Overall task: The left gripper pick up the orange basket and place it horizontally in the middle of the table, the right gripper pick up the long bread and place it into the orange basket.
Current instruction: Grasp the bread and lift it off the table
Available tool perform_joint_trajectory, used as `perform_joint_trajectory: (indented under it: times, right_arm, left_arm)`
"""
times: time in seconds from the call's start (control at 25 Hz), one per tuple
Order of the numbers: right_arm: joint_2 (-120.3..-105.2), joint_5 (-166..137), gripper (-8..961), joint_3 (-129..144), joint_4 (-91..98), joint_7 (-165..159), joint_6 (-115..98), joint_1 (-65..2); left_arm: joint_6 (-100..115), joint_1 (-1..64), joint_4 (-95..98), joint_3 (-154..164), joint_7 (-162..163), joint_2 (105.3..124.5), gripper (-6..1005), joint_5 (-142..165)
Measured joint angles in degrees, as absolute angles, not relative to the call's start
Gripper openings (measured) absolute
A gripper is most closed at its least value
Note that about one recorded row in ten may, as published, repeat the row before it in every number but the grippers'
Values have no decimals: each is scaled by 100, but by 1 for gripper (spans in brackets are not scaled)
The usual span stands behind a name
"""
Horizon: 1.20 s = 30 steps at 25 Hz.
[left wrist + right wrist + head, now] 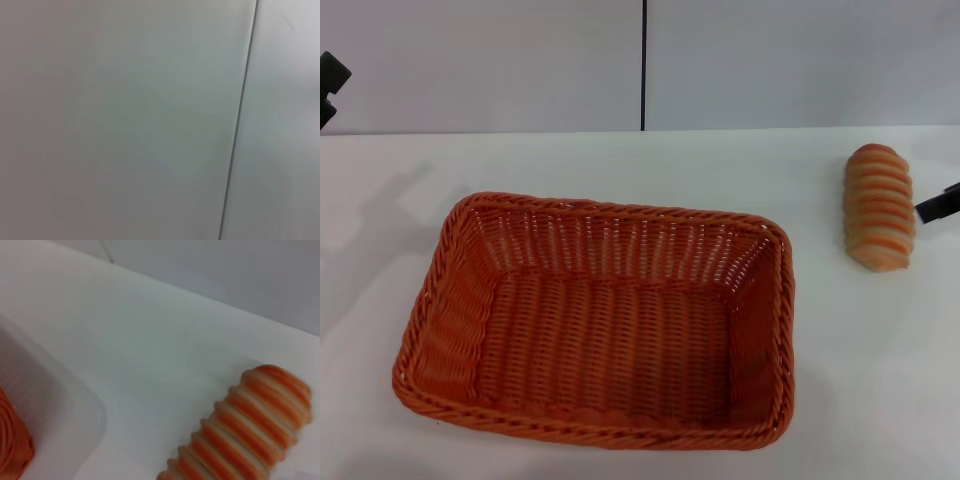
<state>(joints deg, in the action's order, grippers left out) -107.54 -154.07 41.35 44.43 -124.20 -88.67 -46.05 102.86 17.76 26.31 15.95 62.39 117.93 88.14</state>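
The orange basket lies lengthwise across the middle of the white table, empty. Its corner also shows in the right wrist view. The long bread rests on the table to the basket's right, near the far edge, with its ridged top up. A black tip of my right gripper reaches in from the right edge, just beside the bread and level with its middle. The right wrist view shows the bread close up. My left gripper is raised at the far left, well away from the basket.
A pale wall with a dark vertical seam stands behind the table. The left wrist view shows only this wall and its seam. Bare tabletop lies between the basket and the bread.
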Motion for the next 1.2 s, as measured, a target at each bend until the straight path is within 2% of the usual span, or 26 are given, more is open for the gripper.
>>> perform_joint_trajectory:
  times: [0.04,0.12,0.16,0.32,0.56,1.12,1.2]
  right_arm:
    - [-10854,-15487,601,4251,4435,-12447,-8733,-4646]
    - [-10892,-15515,601,4279,4435,-12449,-8681,-4663]
    - [-10990,-15618,601,4324,4413,-12452,-8526,-4712]
    - [-11051,-15685,601,4358,4285,-12454,-8272,-4800]
    - [-11060,-15697,600,4498,3725,-12454,-7825,-5076]
    - [-11074,-15704,599,4681,3559,-12451,-7598,-5107]
    - [-11074,-15705,544,4684,3559,-12438,-7592,-5098]
  left_arm:
    - [10302,1776,2625,1595,6237,11793,697,8822]
    - [10302,1776,2625,1595,6237,11793,697,8822]
    - [10342,1767,2610,1600,6208,11797,697,8827]
    - [10398,1756,2525,1599,6152,11802,697,8811]
    - [10428,1814,2461,1573,6095,11804,698,8801]
    - [10486,1867,2373,1591,6128,11803,698,8786]
    - [10496,1872,2366,1591,6136,11799,698,8786]
